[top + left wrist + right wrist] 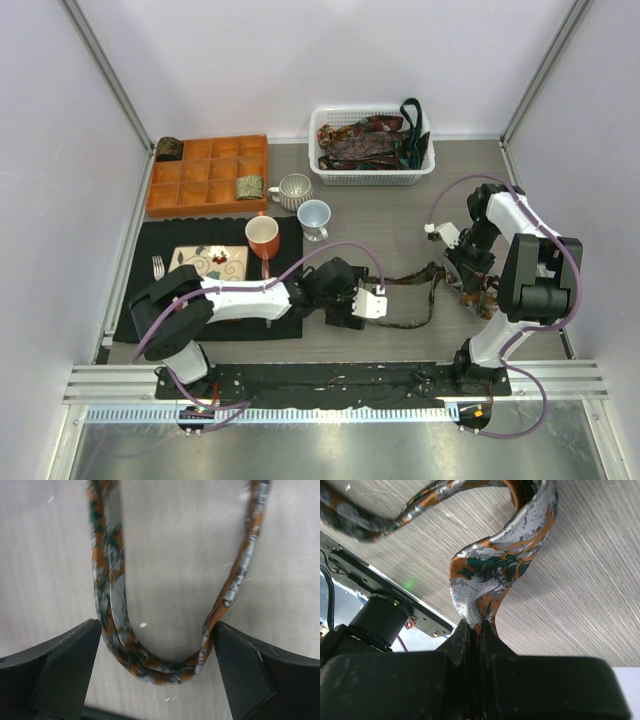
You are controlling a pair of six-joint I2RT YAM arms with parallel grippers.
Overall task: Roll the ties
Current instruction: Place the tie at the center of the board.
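A tie (425,285) patterned in rust, grey and dark green lies unrolled on the table between the two arms. My left gripper (372,303) is low over its left part. In the left wrist view the tie (150,667) bends in a U between the open fingers of the left gripper (156,626), brushing the right finger (235,665). My right gripper (472,285) is shut on the tie's other end, and the right wrist view shows the fabric (495,570) pinched at the tips of the right gripper (480,627). Two small rolled ties (249,187) (168,148) sit at the orange tray (205,195).
A white basket (425,168) at the back holds more loose ties (360,142). Three cups (263,236) (292,190) (314,216) stand left of centre. A black mat (150,310) carries a floral square plate (210,262) and a fork (158,267).
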